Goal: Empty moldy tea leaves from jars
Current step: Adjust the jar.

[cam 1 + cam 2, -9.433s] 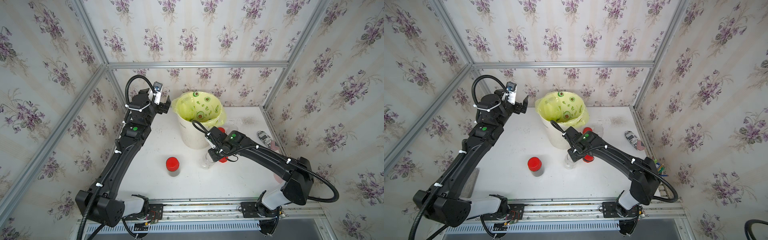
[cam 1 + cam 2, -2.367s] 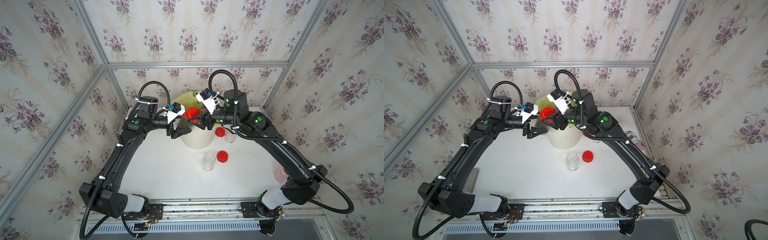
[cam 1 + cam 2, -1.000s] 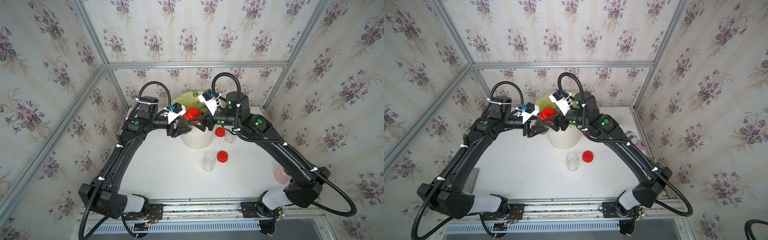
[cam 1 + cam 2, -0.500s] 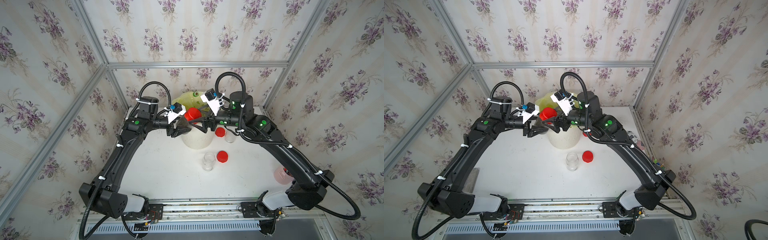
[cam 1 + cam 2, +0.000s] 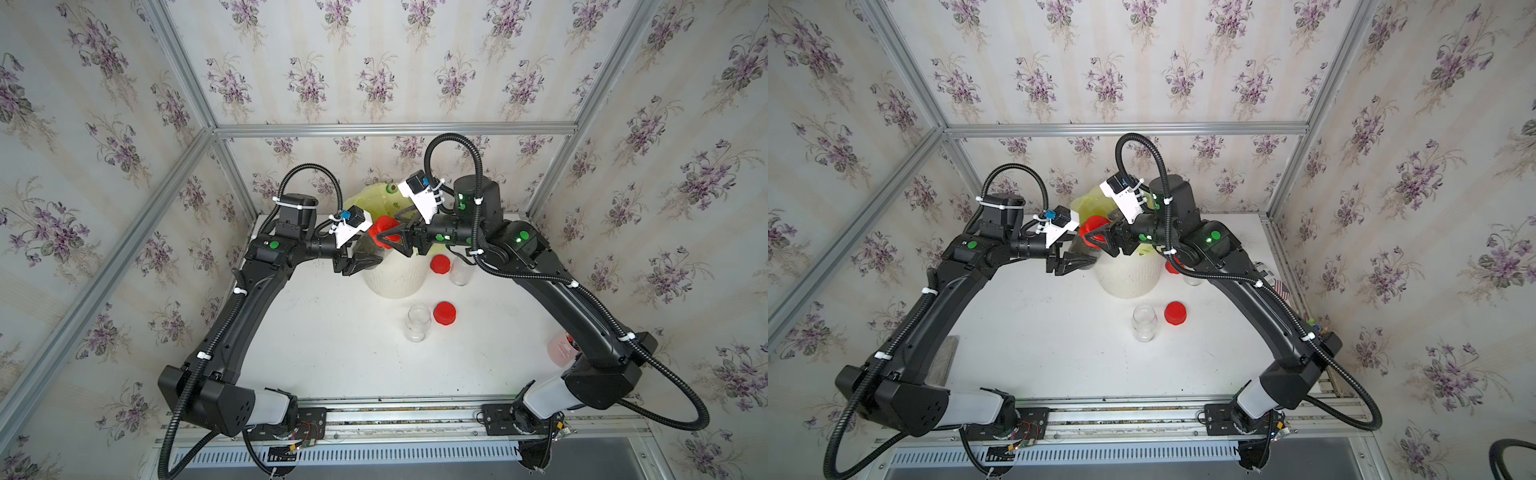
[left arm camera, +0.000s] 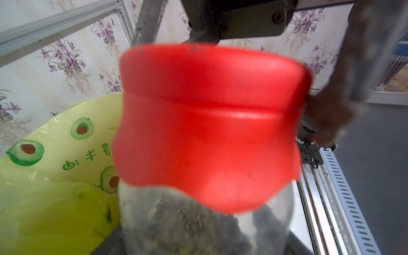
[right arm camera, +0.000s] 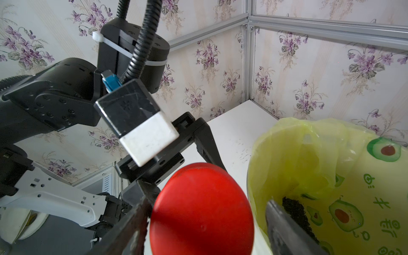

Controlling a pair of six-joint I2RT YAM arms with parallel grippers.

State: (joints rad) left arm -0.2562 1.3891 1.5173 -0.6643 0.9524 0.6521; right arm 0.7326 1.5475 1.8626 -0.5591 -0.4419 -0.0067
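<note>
your left gripper is clamped on the full jar, which lies tipped on its side just over the near-left rim of the white bin. early in the clip that jar stood lidded on the table in front, and your left arm was raised beside the bin. the tea leaves show as a dark mass through its wall in the left wrist view, and the red lid is on.

your right gripper, which was then down by the open jar, now straddles that lid from the opposite side. in the right wrist view one finger meets the lid's edge while a thin gap shows at the other. the left wrist view seems to show both touching, so you cannot tell whether it is pinching.

over the last second the right wrist and elbow have swung a little; the full jar and left arm have not moved. the open jar and its loose lid sit side by side as before. the far jar, with a second lid just beside it, stands right of the bin. dark crumbs lie in the yellow-green liner.
</note>
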